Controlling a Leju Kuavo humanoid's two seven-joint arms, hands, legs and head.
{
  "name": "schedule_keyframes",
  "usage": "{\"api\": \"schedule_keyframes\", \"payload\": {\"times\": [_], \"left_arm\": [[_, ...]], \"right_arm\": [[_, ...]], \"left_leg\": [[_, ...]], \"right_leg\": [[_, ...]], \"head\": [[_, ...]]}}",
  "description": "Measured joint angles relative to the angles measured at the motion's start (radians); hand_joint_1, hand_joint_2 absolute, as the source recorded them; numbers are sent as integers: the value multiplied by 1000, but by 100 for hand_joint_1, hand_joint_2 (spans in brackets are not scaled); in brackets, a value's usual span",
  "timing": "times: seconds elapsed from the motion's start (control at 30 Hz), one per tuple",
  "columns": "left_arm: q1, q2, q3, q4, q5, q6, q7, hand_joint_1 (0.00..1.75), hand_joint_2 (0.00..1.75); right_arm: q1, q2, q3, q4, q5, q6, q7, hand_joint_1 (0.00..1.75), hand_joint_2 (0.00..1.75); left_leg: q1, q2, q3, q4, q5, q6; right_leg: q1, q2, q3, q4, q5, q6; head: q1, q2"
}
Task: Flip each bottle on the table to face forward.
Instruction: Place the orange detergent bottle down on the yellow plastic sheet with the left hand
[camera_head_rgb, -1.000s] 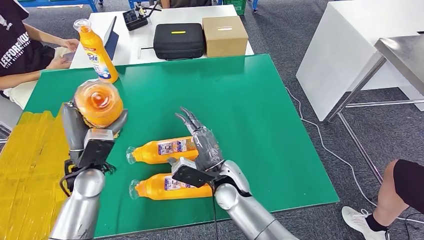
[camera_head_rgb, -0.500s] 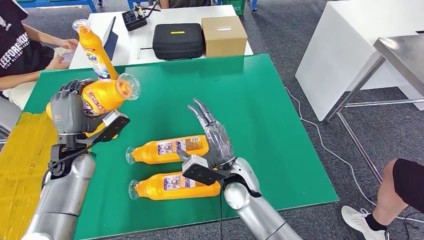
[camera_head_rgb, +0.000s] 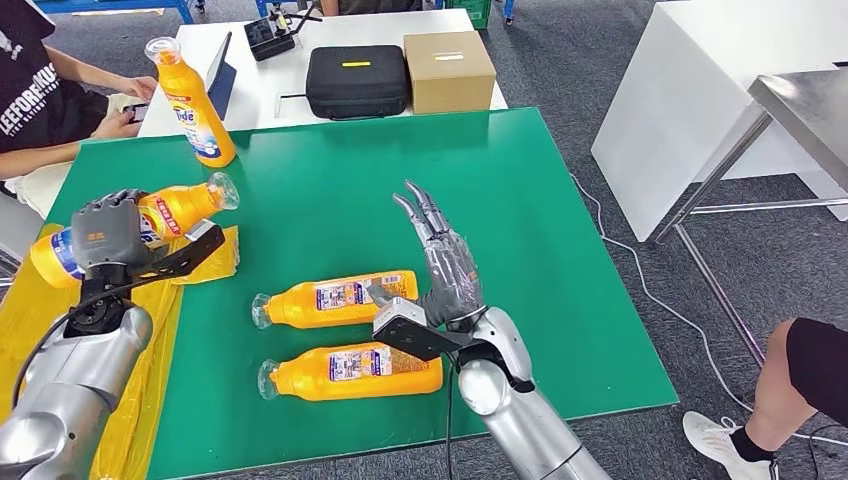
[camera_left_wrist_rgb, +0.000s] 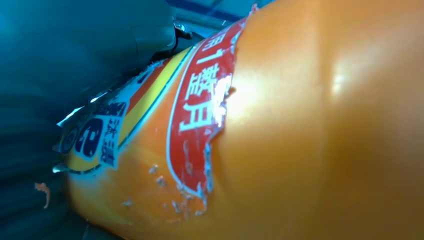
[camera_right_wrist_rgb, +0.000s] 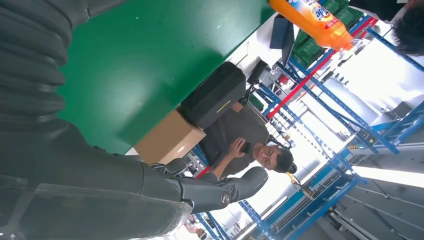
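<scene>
Four orange bottles are in the head view: one standing upright (camera_head_rgb: 190, 100) at the far left corner of the green bench (camera_head_rgb: 560, 260), two lying side by side near the front edge with caps pointing to the robot's left, the farther one (camera_head_rgb: 335, 297) and the nearer one (camera_head_rgb: 350, 372), and a fourth (camera_head_rgb: 170, 210) raised off the bench in the left hand (camera_head_rgb: 105, 232), whose fingers are wrapped round its middle; it lies tilted, cap toward the centre of the bench, above a yellow sheet (camera_head_rgb: 60, 330) covering the left end. The right hand (camera_head_rgb: 445, 270) hovers with fingers spread and straight, holding nothing, just beside the bases of the two lying bottles. A person (camera_head_rgb: 50, 90) sits past the far left corner. From the left wrist, the held bottle (camera_left_wrist_rgb: 300, 130) is pressed close to the lens, its red and yellow label (camera_left_wrist_rgb: 195, 110) torn and peeling. From the right wrist, the green bench (camera_right_wrist_rgb: 150, 55) stretches away to the standing bottle (camera_right_wrist_rgb: 310, 20), a black case (camera_right_wrist_rgb: 212, 100) and a cardboard box (camera_right_wrist_rgb: 167, 137). By my reading the step in hand is turning and setting down the held bottle; next it needs to go down on its side, label forward, on the yellow sheet.
</scene>
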Motion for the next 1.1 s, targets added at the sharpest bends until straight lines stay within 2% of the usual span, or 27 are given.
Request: {"api": "schedule_keyframes", "payload": {"times": [0.2,0.47,0.6,0.8,0.87,1.0,1.03,1.1], "left_arm": [[-8,43,0,77,0,-47,71,175,175],[-6,99,-7,144,68,-144,89,175,175],[-3,106,-8,174,54,-192,83,175,175],[-1,107,-8,198,49,-201,82,175,175],[-1,107,-8,203,49,-212,82,169,175],[5,107,0,213,39,-263,77,5,175],[8,107,4,215,35,-278,71,0,175],[11,104,15,219,37,-316,47,0,175]], "right_arm": [[3,1,0,-1,13,13,1,0,175],[2,2,-9,4,80,57,59,0,175],[-35,2,-16,54,171,115,122,0,175],[-58,2,-19,97,183,120,130,0,175],[-62,2,-19,105,188,125,132,0,175],[-81,4,-21,141,207,141,137,0,175],[-88,5,-22,154,212,141,137,0,175],[-101,8,-25,182,221,141,137,0,175]], "left_leg": [[0,0,0,0,0,0],[1,0,0,0,0,0],[1,-1,0,0,0,0],[1,-2,-1,0,0,0],[1,-2,-1,0,0,0],[1,-1,-1,0,0,0],[1,-1,-1,0,0,0],[0,-2,-1,0,0,0]], "right_leg": [[0,0,0,0,0,0],[0,0,0,0,0,0],[0,0,0,0,0,0],[0,-1,0,0,0,0],[0,-1,0,0,0,0],[0,-1,-1,0,0,0],[0,-1,-1,0,0,0],[0,-1,-1,0,0,0]], "head": [[0,0],[0,0],[0,0],[0,0],[0,0],[0,0],[0,0],[0,0]]}}
